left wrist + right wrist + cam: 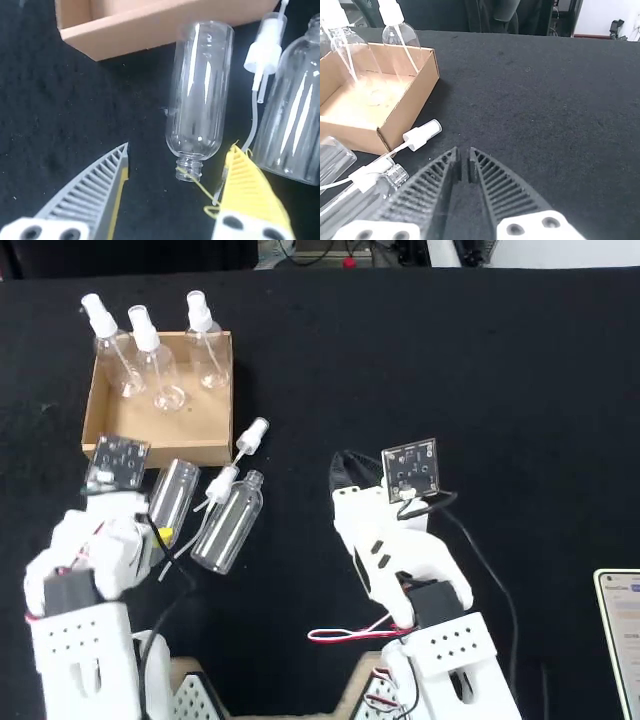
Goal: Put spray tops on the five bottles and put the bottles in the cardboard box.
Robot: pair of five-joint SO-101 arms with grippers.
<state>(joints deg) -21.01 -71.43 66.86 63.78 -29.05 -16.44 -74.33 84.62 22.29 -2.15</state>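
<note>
Three clear bottles with white spray tops point(147, 350) stand in the cardboard box point(205, 445) at the far left. Two bare bottles lie just in front of it: one point(173, 495) point(200, 95) points its neck toward my left arm, the other point(230, 520) point(295, 115) lies beside it. One loose spray top point(252, 435) point(422, 134) rests by the box corner. A second top point(220, 483) point(265, 45) lies between the bottles. My left gripper point(152, 528) point(180, 150) is open, its fingers on either side of the first bottle's neck. My right gripper point(345, 475) point(463, 152) is shut and holds nothing, to the right of the bottles.
The table is covered in black cloth point(450, 370). A white device point(620, 630) lies at the front right edge. Cables run beside the right arm's base point(340, 632).
</note>
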